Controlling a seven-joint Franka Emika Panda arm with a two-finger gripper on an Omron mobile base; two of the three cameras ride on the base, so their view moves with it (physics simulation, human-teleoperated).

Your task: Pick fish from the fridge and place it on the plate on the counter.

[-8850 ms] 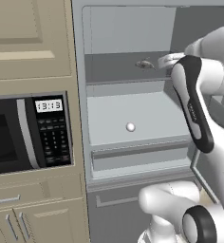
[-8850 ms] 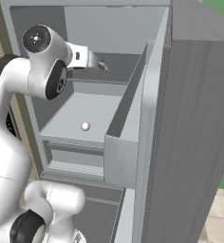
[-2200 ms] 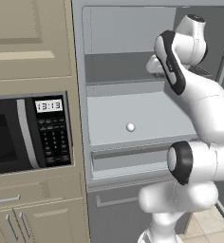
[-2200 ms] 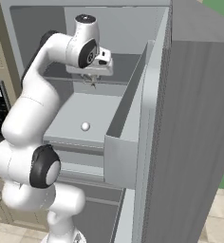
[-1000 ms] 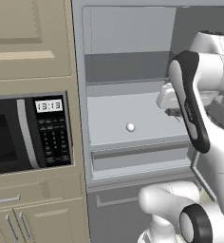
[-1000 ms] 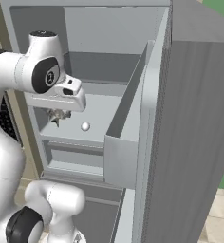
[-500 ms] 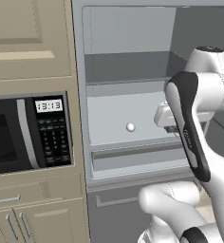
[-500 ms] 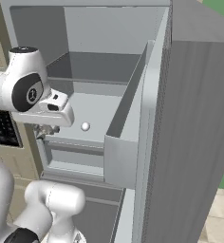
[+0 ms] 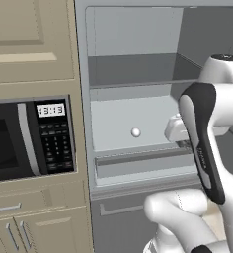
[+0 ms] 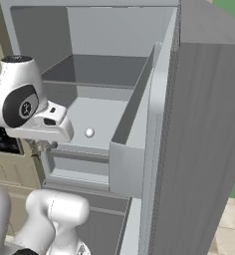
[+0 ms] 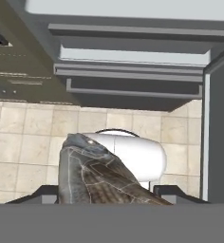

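1. In the hand view my gripper (image 11: 107, 197) is clamped on the grey, scaly fish (image 11: 97, 175), which rises between its two dark fingertips.
2. The gripper hangs just outside the open fridge (image 9: 133, 64), in front of its drawer (image 9: 138, 165).
3. A small white ball (image 9: 135, 132) lies on the fridge shelf.
4. A microwave (image 9: 29, 138) sits to the left.

Even flat rendered light, no glare; soft shadows under fridge (image 9: 138, 74) shelves (hand view dimmer), sharp throughout.
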